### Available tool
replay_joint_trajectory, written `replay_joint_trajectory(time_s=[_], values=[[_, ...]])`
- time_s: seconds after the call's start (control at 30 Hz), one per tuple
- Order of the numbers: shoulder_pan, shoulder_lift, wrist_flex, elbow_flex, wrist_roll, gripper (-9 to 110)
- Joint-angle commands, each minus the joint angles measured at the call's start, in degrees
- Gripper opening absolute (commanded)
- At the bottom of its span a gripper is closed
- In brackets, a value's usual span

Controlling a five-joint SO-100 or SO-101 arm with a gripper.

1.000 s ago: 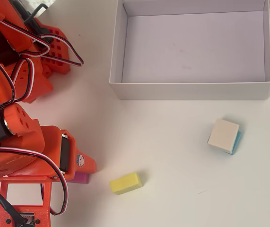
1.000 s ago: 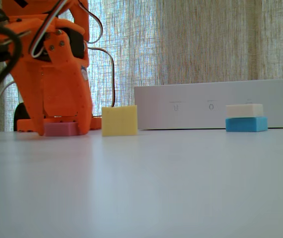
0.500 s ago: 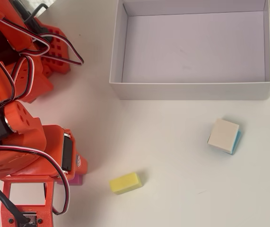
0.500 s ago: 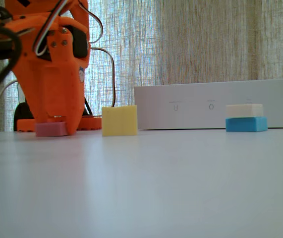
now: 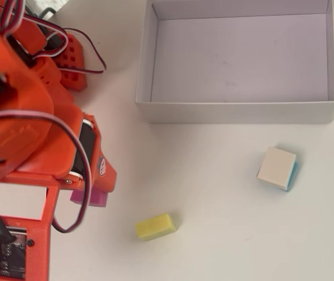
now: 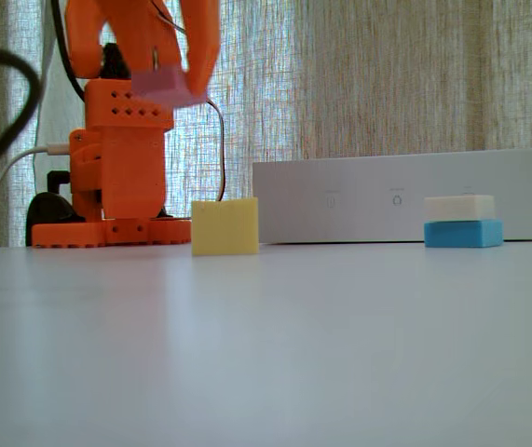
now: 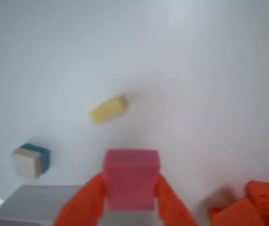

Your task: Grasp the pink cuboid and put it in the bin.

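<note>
Four small foam-like blocks show in the overhead view: at left, the matte magenta-pink cuboid (image 5: pixel 94 196) pinched across opposite side faces in the orange two-finger gripper (image 5: pixel 90 193), raised above the table, then a yellow block (image 5: pixel 154 226) and a cream block on a teal one (image 5: pixel 277 168). It looks light and squashy, so a gentle side pinch suits it until it reaches the shallow white rectangular bin (image 5: pixel 145 70) at upper right.

Pink cuboid (image 5: pixel 97 198) mostly hidden under arm overhead; wrist view blurred, bin (image 7: pixel 40 207) cut off.

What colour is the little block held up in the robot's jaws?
Magenta pink. The pink cuboid shows best in the wrist view, clamped between the orange jaws.
</note>
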Motion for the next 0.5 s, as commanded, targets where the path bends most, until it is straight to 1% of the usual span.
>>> replay_joint_trajectory(time_s=[0.0, 0.13, 0.27, 0.37, 0.47], values=[[-9.7, 4.0, -3.1, -5.7, 14.8, -8], [-20.5, 8.1, -9.8, -8.5, 31.1, -8], [-29.7, 11.3, -15.6, -8.6, 43.7, -8], [-35.9, 12.9, -18.7, -7.4, 51.0, -8], [-42.1, 13.8, -19.4, -4.0, 53.6, -8]])
